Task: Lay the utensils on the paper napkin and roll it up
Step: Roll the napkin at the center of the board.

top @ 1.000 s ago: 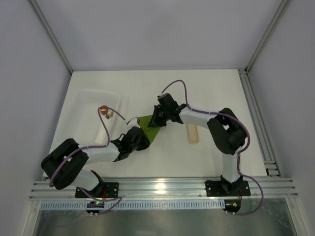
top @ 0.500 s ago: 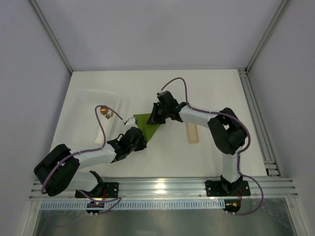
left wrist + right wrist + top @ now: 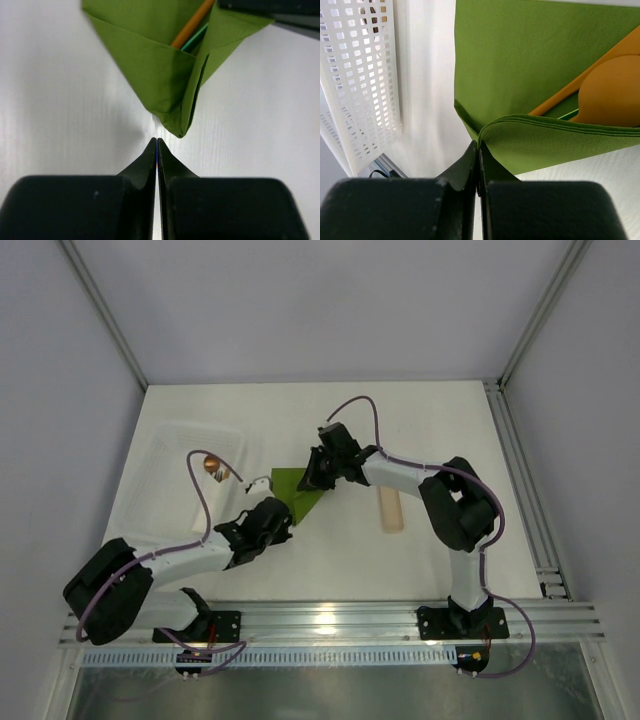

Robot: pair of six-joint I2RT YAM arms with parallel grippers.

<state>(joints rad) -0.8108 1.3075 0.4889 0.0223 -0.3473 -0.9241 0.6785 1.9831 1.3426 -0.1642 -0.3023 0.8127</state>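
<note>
Mostly the paper napkin (image 3: 150,60) hides the utensils (image 3: 192,25); right end effector (image 3: 478,146) pinches its fold, left end effector (image 3: 157,142) closed, empty.

The left hand (image 3: 157,141) and right hand (image 3: 478,144) are matte black, on white arms (image 3: 400,475) with black joints (image 3: 460,510) and purple cables (image 3: 356,403).
</note>
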